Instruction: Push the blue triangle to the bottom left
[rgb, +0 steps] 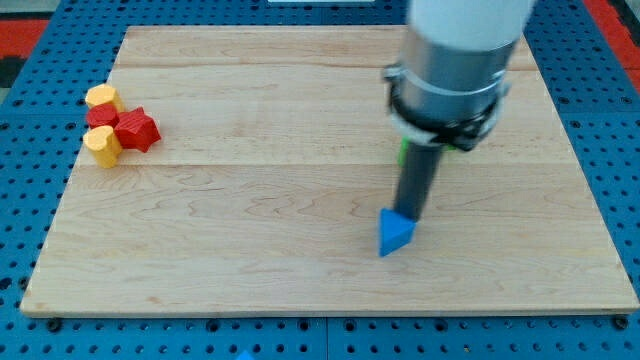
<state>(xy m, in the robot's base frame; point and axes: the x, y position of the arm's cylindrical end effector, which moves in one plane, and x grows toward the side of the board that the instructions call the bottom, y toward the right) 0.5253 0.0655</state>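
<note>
The blue triangle lies on the wooden board, right of the middle and toward the view's bottom. My tip stands at the triangle's upper right edge, touching it or very close to it. The dark rod rises from there to the arm's grey and white body at the view's top. A green block shows only as a sliver behind the rod; its shape cannot be made out.
A cluster of blocks sits at the board's left edge: a yellow block, a red block, a red star-like block and a yellow block. Blue pegboard surrounds the board.
</note>
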